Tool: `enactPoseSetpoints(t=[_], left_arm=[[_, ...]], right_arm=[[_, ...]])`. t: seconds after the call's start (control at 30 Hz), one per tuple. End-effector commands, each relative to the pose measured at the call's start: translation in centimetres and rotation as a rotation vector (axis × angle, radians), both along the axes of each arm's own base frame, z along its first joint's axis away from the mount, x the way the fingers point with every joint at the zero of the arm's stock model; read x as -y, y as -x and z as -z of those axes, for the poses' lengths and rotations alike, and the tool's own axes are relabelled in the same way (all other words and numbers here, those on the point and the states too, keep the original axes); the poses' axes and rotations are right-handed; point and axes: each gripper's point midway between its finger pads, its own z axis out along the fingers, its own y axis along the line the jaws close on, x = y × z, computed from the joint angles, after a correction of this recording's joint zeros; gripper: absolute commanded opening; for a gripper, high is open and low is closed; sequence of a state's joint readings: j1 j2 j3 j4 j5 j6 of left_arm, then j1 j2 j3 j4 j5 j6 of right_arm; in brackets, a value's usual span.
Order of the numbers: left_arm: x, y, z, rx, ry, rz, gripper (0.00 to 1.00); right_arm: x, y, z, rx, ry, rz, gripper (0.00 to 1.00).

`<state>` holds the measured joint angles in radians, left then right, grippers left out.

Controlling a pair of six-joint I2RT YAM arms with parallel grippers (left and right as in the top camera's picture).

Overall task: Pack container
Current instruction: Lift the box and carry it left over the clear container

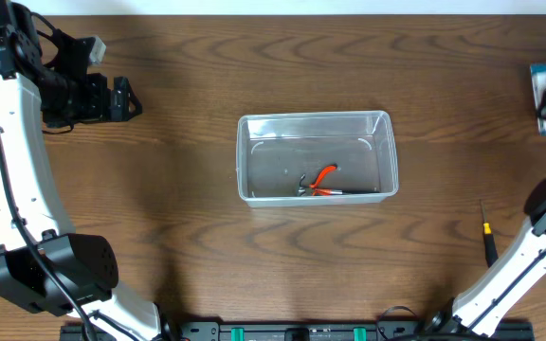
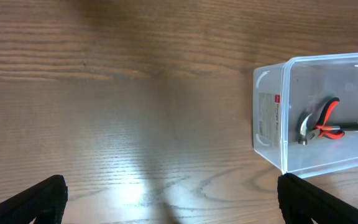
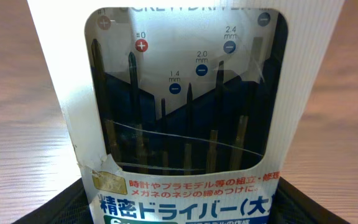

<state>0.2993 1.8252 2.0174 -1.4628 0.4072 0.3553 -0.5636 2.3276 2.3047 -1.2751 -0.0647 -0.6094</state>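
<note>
The clear container (image 1: 316, 156) sits in the middle of the brown tabletop (image 1: 159, 208). It stands open side up. A pair of pliers (image 1: 322, 180) with red and black handles lies in it, near the front wall.

The left hand (image 2: 173, 204) is up at the far left, well apart from the container. Its two fingers are spread wide, and it holds nothing.

The right hand (image 3: 179, 202) is at the far right edge of the tabletop. It has hold of a blue and white box (image 3: 179, 124), with a dark finger against each side. Thin little screwdrivers show through the box's clear window.

One small black and yellow screwdriver (image 1: 487, 239) lies alone on the tabletop, near the right arm.
</note>
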Motion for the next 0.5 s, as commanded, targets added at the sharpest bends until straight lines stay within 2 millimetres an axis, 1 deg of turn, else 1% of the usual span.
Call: enactPoseSetpoints(t=[0.0,0.1,0.13,0.2,0.27,0.33,0.37,0.47], left_arm=[[-0.2,0.1,0.0,-0.003,-0.005,-0.013,0.98],[-0.2,0.0,0.0,-0.001,-0.006,-0.013,0.98],[-0.2,0.0,0.0,-0.002,-0.006,-0.014,0.98],[-0.2,0.1,0.0,-0.004,-0.005,-0.014,0.98],[-0.2,0.1,0.0,-0.004,-0.005,-0.014,0.98],[-0.2,0.1,0.0,-0.004,-0.005,-0.014,0.98],[-0.2,0.1,0.0,-0.004,-0.005,-0.013,0.98],[-0.2,0.1,0.0,-0.003,-0.005,-0.013,0.98]], right_arm=[[-5.6,-2.5,-7.5,0.153,0.041,-0.112,0.62],[-10.6,-3.4,-11.0,0.212,0.071,-0.229,0.63],[-12.8,-3.5,-12.3,0.229,0.083,-0.292,0.63],[-16.6,-3.6,-14.0,0.257,0.091,-0.376,0.65],[-20.5,-3.4,-15.4,0.278,0.087,-0.454,0.65],[-24.4,-2.9,-16.0,0.282,0.079,-0.546,0.66],[-27.0,-2.4,-16.1,0.271,0.073,-0.626,0.66],[-31.7,-0.8,-15.3,0.216,0.058,-0.771,0.67]])
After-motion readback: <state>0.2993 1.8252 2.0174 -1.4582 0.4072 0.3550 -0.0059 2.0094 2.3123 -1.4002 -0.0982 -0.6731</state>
